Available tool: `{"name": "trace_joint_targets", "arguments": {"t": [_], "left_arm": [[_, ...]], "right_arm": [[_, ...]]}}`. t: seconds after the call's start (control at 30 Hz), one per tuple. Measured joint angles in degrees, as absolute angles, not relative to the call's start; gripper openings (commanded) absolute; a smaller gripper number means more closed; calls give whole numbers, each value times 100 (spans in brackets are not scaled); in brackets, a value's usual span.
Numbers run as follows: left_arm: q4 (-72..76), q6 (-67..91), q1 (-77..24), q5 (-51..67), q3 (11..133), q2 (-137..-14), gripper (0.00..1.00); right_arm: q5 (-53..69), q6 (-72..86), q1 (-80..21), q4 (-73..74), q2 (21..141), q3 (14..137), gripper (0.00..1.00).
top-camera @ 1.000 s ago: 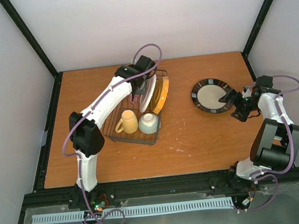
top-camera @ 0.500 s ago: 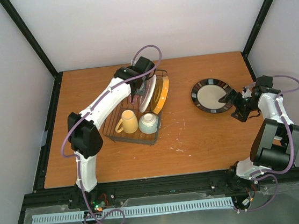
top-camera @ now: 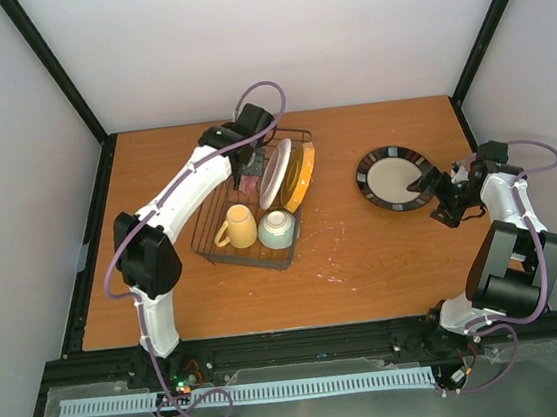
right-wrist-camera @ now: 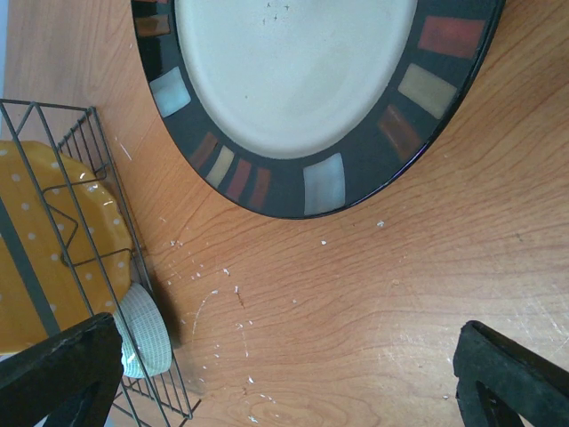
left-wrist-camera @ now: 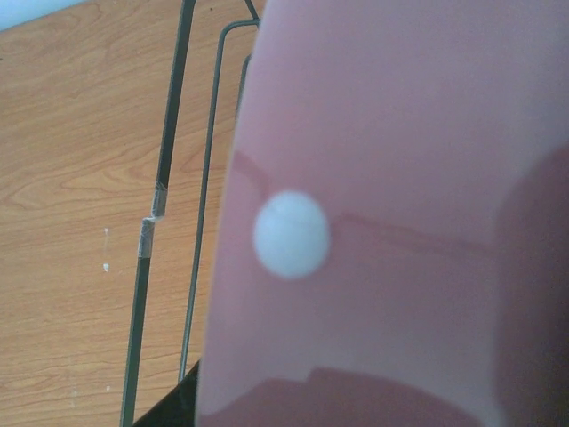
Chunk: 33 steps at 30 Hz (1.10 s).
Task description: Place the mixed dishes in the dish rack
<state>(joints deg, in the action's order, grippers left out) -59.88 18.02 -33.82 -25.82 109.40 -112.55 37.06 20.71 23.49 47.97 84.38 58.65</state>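
The dish rack [top-camera: 212, 244] holds a yellow mug [top-camera: 237, 227] and a mint-green bowl [top-camera: 278, 229] at its near end. A pale plate [top-camera: 273, 174] and an orange white-dotted plate [top-camera: 301, 174] stand on edge at its far end. My left gripper [top-camera: 251, 171] hangs over the rack's far left part, shut on the pink plate [left-wrist-camera: 391, 222], which fills the left wrist view and hides the fingers. The dark-rimmed, beige-centred plate [top-camera: 394, 177] lies flat on the table. My right gripper [top-camera: 434, 196] stands wide open at its near right rim, touching nothing.
In the right wrist view the rack's corner [right-wrist-camera: 89, 169] shows at the left, with the orange plate [right-wrist-camera: 40, 267] and the bowl [right-wrist-camera: 142, 334] behind its wires. Black frame posts [top-camera: 75, 101] stand at the table's back corners.
My left arm has shifted slightly left, still holding the pink plate beside the standing plates. The right arm has not moved.
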Motion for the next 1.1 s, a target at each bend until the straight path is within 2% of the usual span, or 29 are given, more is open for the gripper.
{"name": "trace_joint_targets", "arguments": {"t": [0.23, 0.47, 0.8, 1.1], "left_arm": [[-5459, 1809, -3072, -2016, 10350, -10879, 1], [-5529, 1739, -3057, -2016, 10457, -10934, 1], [-6128, 1310, -2869, -2829, 11052, -11187, 1], [-6375, 1295, -2838, -2904, 11163, -11190, 1]], "right_arm": [[3704, 2071, 2349, 4803, 8438, 5865, 100], [3697, 2071, 2349, 4807, 8438, 5865, 100], [3686, 2071, 2349, 4805, 8438, 5865, 100], [3686, 2073, 2349, 4803, 8438, 5865, 100]]}}
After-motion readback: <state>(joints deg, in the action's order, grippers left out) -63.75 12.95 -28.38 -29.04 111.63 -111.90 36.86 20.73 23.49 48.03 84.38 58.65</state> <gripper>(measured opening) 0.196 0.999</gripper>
